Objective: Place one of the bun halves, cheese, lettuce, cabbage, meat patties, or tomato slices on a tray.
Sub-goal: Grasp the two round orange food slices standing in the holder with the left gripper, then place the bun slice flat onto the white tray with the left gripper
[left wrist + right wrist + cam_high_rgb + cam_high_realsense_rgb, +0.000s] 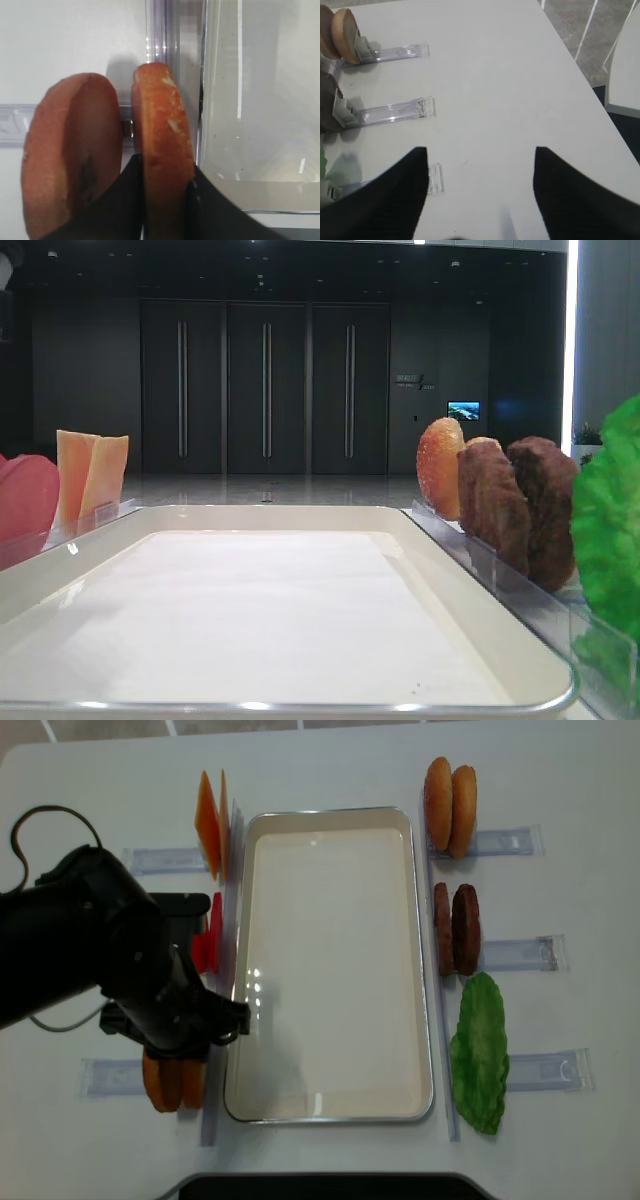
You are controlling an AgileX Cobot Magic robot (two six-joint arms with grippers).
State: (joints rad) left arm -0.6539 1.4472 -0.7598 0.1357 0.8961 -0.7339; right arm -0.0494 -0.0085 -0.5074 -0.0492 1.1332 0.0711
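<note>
The left claw is clamped on one upright bun half in its rack by the tray's near-left corner, ready for lifting; the right claw gapes empty.

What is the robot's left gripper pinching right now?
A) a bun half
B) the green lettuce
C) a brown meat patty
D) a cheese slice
A: in the left wrist view, the left gripper has its dark fingers shut on the edge of an orange-brown bun half standing in its rack beside the tray, with a second bun half right next to it.
</note>
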